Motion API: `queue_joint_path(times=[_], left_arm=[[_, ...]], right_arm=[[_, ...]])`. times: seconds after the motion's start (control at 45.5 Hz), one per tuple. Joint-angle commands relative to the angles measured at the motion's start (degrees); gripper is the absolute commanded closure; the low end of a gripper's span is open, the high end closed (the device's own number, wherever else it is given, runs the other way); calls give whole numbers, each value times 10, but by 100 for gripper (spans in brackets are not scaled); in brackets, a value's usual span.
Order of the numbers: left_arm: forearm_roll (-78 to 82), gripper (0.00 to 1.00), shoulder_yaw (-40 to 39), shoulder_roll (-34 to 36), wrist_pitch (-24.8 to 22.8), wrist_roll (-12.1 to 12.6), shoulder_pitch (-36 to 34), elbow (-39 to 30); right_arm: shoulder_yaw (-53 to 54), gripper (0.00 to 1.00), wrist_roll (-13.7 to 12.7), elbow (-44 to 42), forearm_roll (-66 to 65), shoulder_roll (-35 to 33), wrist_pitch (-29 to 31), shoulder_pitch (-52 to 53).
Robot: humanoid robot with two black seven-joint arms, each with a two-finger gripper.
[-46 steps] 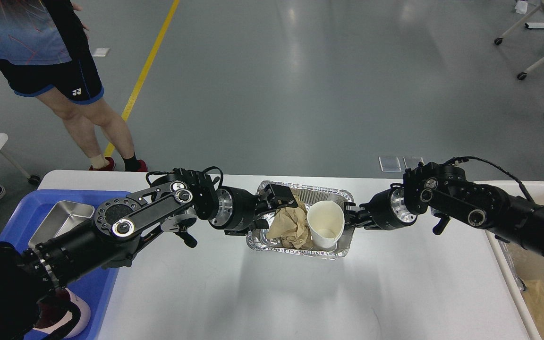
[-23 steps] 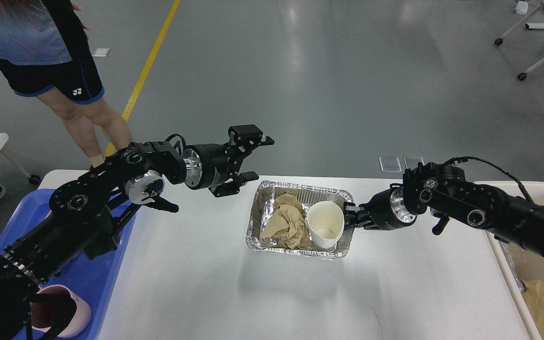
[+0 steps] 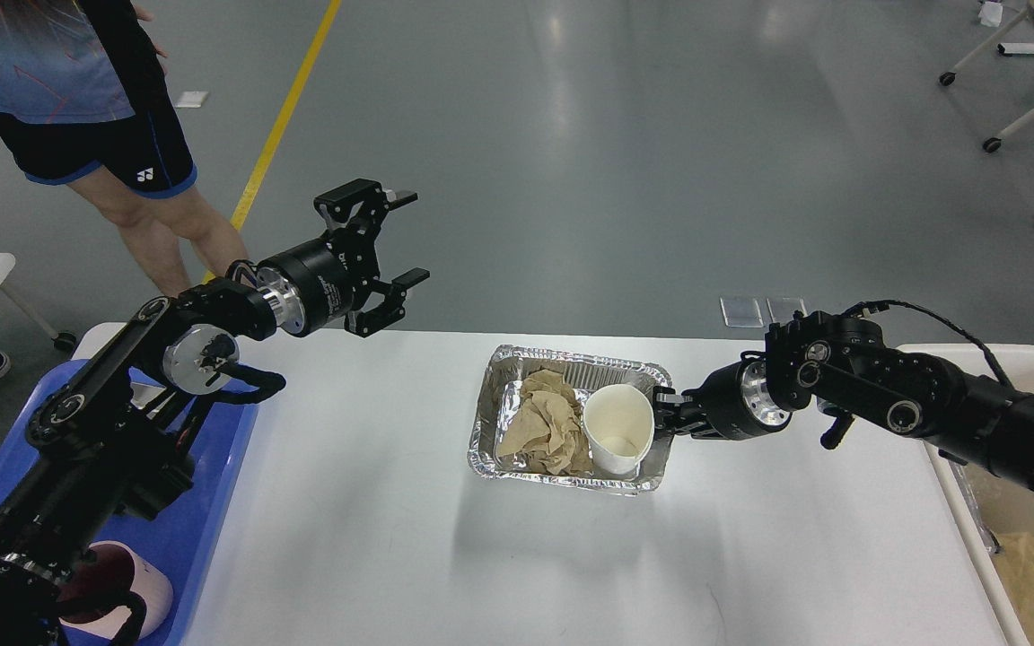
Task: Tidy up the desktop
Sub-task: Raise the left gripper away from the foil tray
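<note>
Two sets of jaws differed: our left gripper [image 3: 380, 254] hung spread and empty above the surface's far left edge, our right gripper [image 3: 663, 409] seemingly pinched the foil tray [image 3: 571, 368] rim, probably to carry its crumpled paper [image 3: 546, 429] and cup [image 3: 618, 428] binward, across the white, glossy desktop [image 3: 445, 556] below us.

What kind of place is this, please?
Probably a robot lab or test hall: a polished grey floor with a yellow line, wheeled furniture legs, and a white desktop over which rubbish is held in a foil tray.
</note>
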Motion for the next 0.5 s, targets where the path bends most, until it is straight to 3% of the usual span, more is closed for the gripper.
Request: queue_joint_path(times=[0.0,0.483], left_arm=[[-10,7,-36,-3,6,-10,9,12],[-45,7,-129,-45,34,-21,22,61]], right_arm=[[0,100,0,0,0,1,0,0],[1,100,0,1,0,-2,-2,0]])
